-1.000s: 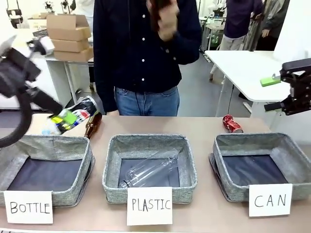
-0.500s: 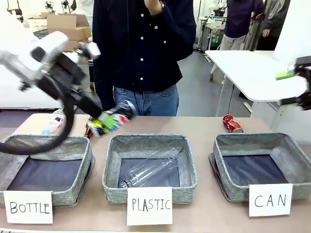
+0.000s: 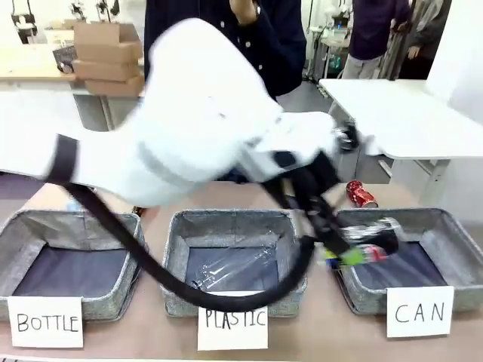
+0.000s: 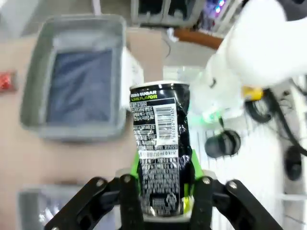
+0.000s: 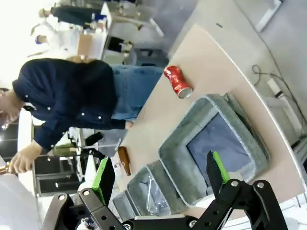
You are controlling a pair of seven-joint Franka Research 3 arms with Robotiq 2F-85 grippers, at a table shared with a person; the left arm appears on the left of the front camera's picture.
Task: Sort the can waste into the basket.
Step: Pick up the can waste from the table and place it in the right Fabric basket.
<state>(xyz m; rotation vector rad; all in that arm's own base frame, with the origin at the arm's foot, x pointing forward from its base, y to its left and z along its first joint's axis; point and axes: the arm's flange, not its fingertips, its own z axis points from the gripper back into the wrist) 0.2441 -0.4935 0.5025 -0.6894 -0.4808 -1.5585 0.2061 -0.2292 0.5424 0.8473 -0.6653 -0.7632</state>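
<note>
My left gripper point(image 3: 352, 255) is shut on the black-and-silver can point(image 3: 376, 232) and holds it over the left part of the grey basket point(image 3: 447, 225) signed "CAN". The left arm sweeps blurred across the front view. In the left wrist view the dented can point(image 4: 160, 139) stands between the green pads of the left gripper point(image 4: 163, 172), with the basket point(image 4: 32, 81) beyond it. A red can point(image 3: 361, 193) lies on the table behind the basket. My right gripper point(image 5: 159, 175) is open and hangs high to the right of the basket point(image 5: 178, 139) and the red can point(image 5: 177, 81).
The "PLASTIC" basket point(image 3: 175, 249) in the middle holds a clear bottle point(image 3: 234, 265). The "BOTTLE" basket point(image 3: 113, 223) stands at the left. A brown bottle point(image 5: 124, 161) lies on the table. A person in a dark shirt point(image 3: 279, 45) stands at the far side.
My left arm has swung from the left side across the table to the right, carrying the can to above the "CAN" basket. The right gripper has left the front view.
</note>
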